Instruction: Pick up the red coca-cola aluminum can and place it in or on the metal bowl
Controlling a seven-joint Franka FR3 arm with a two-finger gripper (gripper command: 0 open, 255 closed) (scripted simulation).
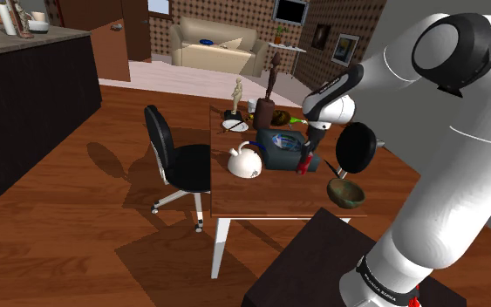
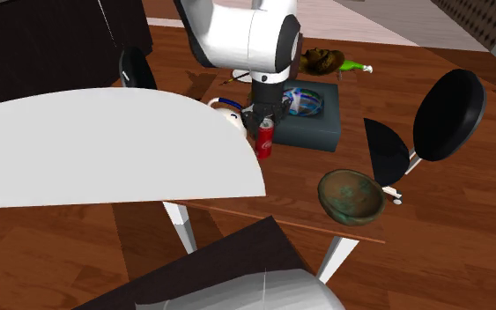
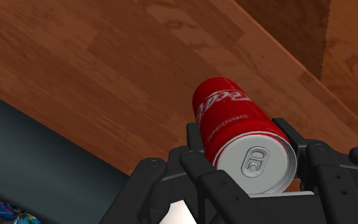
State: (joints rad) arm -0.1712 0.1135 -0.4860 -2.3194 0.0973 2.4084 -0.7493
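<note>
Wrist view, right of centre: the red can [image 3: 225, 108], a glossy smooth cylinder with a dull silver pull-tab lid, sits clamped between the black fingers of the hand [image 3: 241, 137] over the wood-grain tabletop [image 3: 107, 70]. Its slick round wall could slip or twist if the grip is shallow. At the second exterior view's lower right, the mottled green-brown bowl [image 2: 343, 214] rests well apart, near the tabletop's edge; a hard drop might knock it off.

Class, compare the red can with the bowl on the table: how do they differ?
The can is red, the bowl mottled green-brown. The can is tall and closed, the bowl wide and open. The claw clasps the can; the bowl stands free. Both are round.
</note>
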